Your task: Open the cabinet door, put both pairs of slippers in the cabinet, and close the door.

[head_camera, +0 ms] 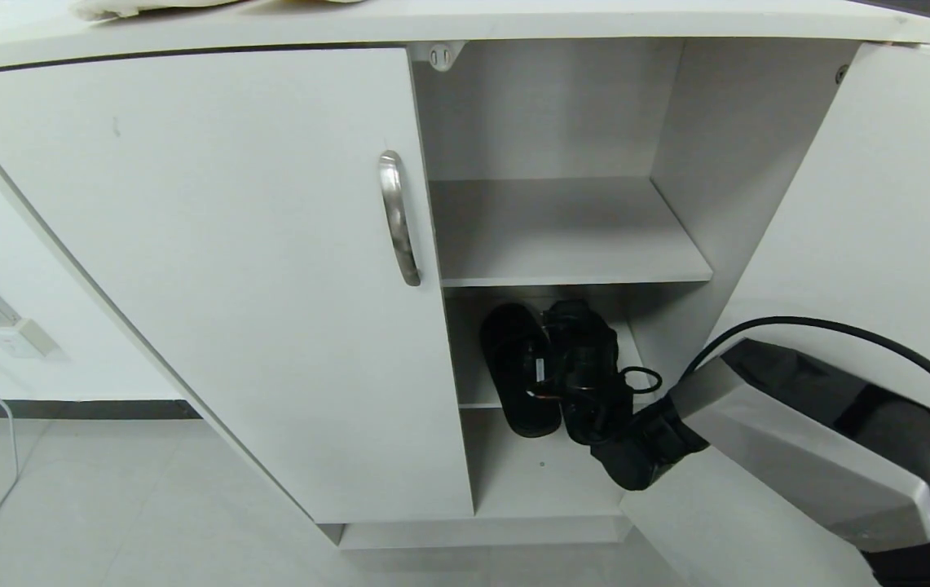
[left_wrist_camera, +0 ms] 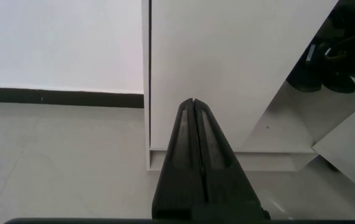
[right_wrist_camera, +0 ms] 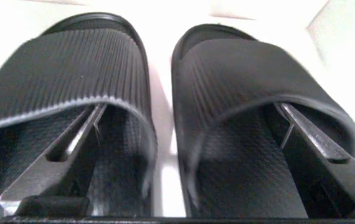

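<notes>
Right claw spread, a finger inside each slipper on the lower shelf. Left claw together, facing closed door.

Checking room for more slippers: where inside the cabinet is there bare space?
Bare: the upper shelf, from closed door edge to right wall, and the cabinet floor beneath the slippers. Crowded: the lower shelf, filled by the slippers.
</notes>
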Controlling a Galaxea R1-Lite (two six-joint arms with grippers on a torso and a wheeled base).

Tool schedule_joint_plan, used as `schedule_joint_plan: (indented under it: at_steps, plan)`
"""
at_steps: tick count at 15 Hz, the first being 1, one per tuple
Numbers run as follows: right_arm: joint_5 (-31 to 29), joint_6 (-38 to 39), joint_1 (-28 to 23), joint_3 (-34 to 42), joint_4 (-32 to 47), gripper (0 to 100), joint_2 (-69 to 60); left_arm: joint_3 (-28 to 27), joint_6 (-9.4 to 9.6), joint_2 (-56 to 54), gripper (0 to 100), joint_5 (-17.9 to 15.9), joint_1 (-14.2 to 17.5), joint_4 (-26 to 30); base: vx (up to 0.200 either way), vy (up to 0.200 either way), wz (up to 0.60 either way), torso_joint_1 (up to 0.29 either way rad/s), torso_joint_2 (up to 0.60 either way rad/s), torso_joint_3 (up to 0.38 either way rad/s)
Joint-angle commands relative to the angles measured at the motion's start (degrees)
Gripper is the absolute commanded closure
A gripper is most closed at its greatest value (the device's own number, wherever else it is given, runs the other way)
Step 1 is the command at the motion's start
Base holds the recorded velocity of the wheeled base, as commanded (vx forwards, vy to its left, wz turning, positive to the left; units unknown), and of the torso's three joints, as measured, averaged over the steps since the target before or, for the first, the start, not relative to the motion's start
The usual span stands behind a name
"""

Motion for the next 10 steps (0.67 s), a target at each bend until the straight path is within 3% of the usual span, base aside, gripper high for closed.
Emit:
schedule_joint_plan:
  at_steps: [1,10]
  plan:
    - [0.0,0.0,1.5,9.4,-4.5,0,-7.5,0.0,0.03,0.1,100,0.0,0.0,0.0,0.0,0.0,0.0,0.0,0.0,0.0]
    - [0.1,0.0,11.2,39.3,-21.0,0,-19.4,0.0,0.12,0.1,100,-0.2,0.0,0.0,0.0,0.0,0.0,0.0,0.0,0.0]
